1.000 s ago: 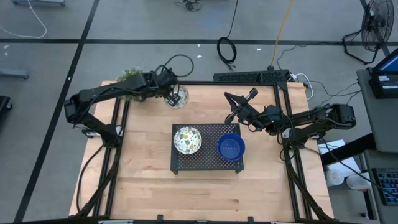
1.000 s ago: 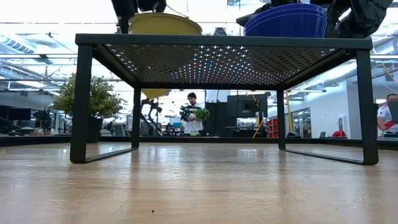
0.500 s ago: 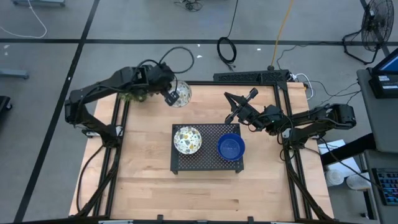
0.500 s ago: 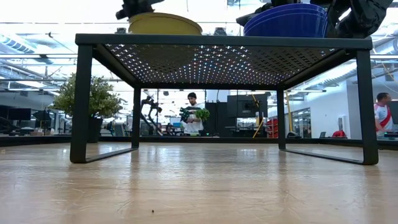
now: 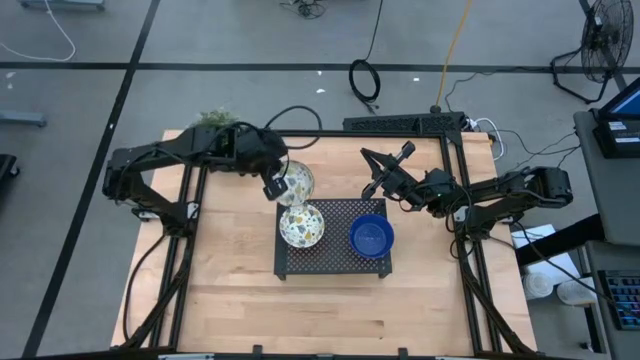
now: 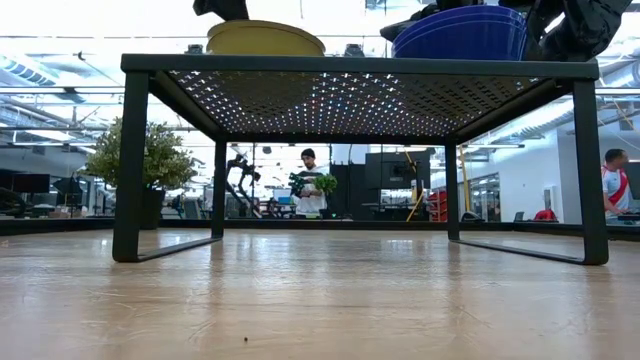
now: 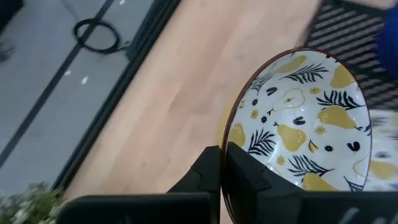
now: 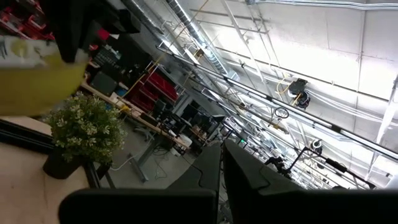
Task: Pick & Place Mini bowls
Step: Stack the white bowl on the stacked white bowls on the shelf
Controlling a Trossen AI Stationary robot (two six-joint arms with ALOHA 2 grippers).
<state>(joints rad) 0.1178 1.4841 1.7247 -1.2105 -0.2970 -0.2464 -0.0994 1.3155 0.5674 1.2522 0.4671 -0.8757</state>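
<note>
My left gripper (image 5: 277, 187) is shut on a mini bowl (image 5: 298, 182), white inside with yellow pears and dark leaves, in the air just beyond the far left corner of the black perforated tray (image 5: 335, 262). On the tray's top rest a second patterned bowl (image 5: 301, 224) at the left and a blue bowl (image 5: 371, 236) at the right. In the low view the blue bowl (image 6: 460, 35) shows as a stack. My right gripper (image 5: 383, 163) hangs shut and empty past the tray's far right corner, pointing upward. My left gripper pinches the patterned bowl's rim (image 7: 232, 138), one finger inside the bowl and one (image 7: 208, 167) outside. The fingers slant down from the table's left. The bowl (image 7: 305, 124) is lifted clear of the table and tilted, its inside facing up.
A small green plant (image 5: 212, 121) stands at the table's far left corner. The tray stands on thin legs (image 6: 130, 160) with open room beneath. Bare wood lies at the near side (image 5: 330, 310). Black frame rails (image 5: 455, 150) border the table.
My left gripper has carried the patterned bowl up from beside the plant and toward the table's right and near edges, up to the tray's far left corner, turning its wrist on the way. The bowl stays clear of the table.
</note>
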